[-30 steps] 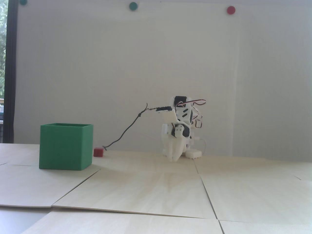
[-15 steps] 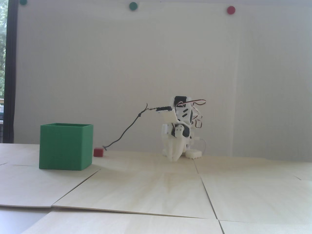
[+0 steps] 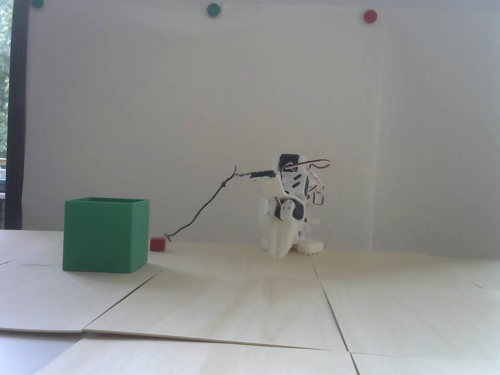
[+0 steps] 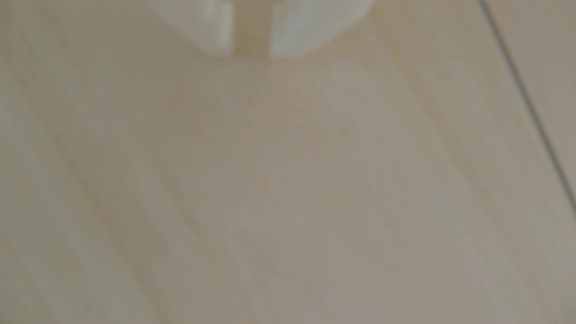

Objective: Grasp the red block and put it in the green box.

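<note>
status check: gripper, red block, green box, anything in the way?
Gripper empty, narrow gap between fingers, tips down at table. Red block on table just right of green box in fixed view, untouched. Black cable ends beside block.

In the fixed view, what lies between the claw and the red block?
Only bare table, with a black cable hanging above it; its end drops beside the red block. Claw points at the table.

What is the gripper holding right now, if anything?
Nothing. The gripper shows only bare wooden table in the gap between its white fingers, and the small dark-red block sits on the table beside the large green plastic box.
</note>
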Robot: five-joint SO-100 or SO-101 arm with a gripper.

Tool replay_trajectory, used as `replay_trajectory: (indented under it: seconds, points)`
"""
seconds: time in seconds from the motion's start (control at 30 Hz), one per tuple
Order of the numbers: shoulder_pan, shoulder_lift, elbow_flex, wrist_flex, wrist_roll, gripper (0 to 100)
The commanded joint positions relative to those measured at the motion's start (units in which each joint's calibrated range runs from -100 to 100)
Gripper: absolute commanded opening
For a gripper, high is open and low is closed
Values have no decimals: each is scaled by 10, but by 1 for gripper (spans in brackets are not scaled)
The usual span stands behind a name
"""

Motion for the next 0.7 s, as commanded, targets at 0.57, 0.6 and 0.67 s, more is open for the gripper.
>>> replay_trajectory:
  seconds: [0.57,0.6,0.67]
  points:
    - [-6,-9,6,17,1,2]
    - [-5,-9,6,17,1,2]
    - [-5,-9,6,17,1,2]
